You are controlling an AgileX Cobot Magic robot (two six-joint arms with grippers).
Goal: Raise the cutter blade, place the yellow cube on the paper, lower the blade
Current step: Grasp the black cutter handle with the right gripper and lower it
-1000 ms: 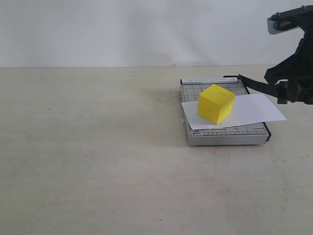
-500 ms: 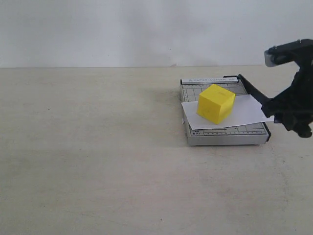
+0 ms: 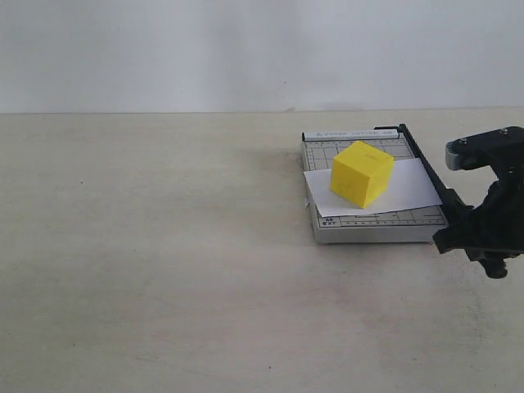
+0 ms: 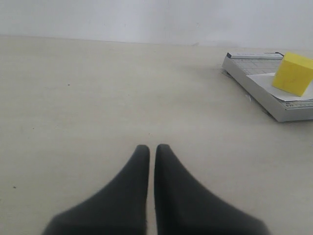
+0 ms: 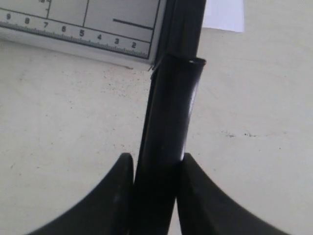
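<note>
Showing one yellow cube (image 3: 361, 173) on one paper (image 3: 413, 187), one cutter blade (image 5: 171, 107) down

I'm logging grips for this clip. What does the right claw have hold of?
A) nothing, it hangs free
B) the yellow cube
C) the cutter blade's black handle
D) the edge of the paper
C: the right claw is closed around the cutter blade at its thick black handle, while the yellow cube sits untouched on the paper.
</note>
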